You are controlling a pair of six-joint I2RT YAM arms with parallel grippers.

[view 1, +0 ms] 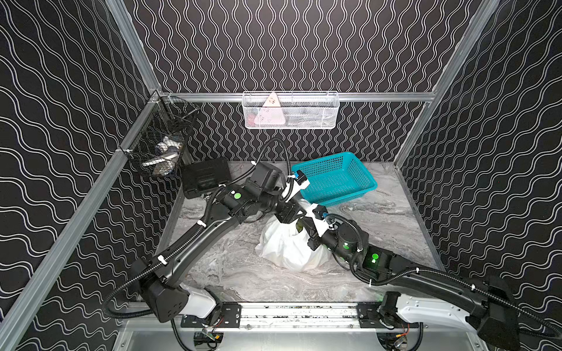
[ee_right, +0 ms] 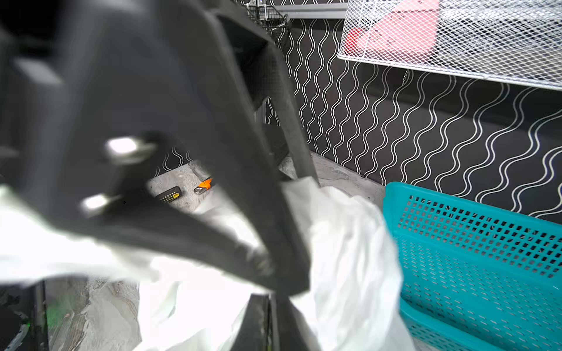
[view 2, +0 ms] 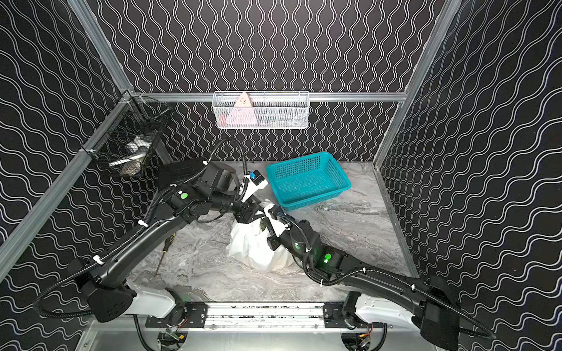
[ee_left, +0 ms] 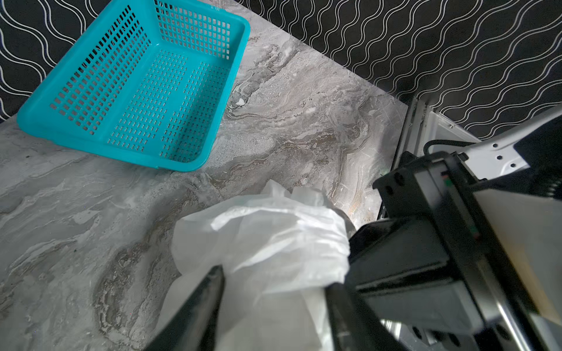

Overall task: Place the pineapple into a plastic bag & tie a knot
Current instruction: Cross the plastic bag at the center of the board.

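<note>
1. The plastic bag point(view 1: 286, 247) sits bulging on the marble tabletop point(view 1: 231, 273), near its middle and just in front of the empty teal basket point(view 1: 360, 171). Its loose mouth points up and toward the basket, where the two arms meet.
2. The pineapple is not plainly visible. A dark green patch point(view 1: 299, 226) shows at the bag's opening in both top views. Together with the rounded bulge, this suggests the fruit is already inside.
3. The left gripper point(ee_left: 273, 288) has its fingers partly apart on either side of a gathered neck of the bag. The plastic fills the gap and touches both fingers, which are still closing on the bunch. The likely reason is to hold the slack film together as one strand for tying.
4. The right gripper point(ee_right: 269, 307) has its jaws together, with bag film lying against both sides. Whether a fold is caught between them cannot be told. It sits close against the left gripper, which appears as a dark blur in the right wrist view. The closeness probably reflects that a knot needs two strands crossed at one spot.
5. No knot is visible, so bagging appears done and tying is under way.
</note>
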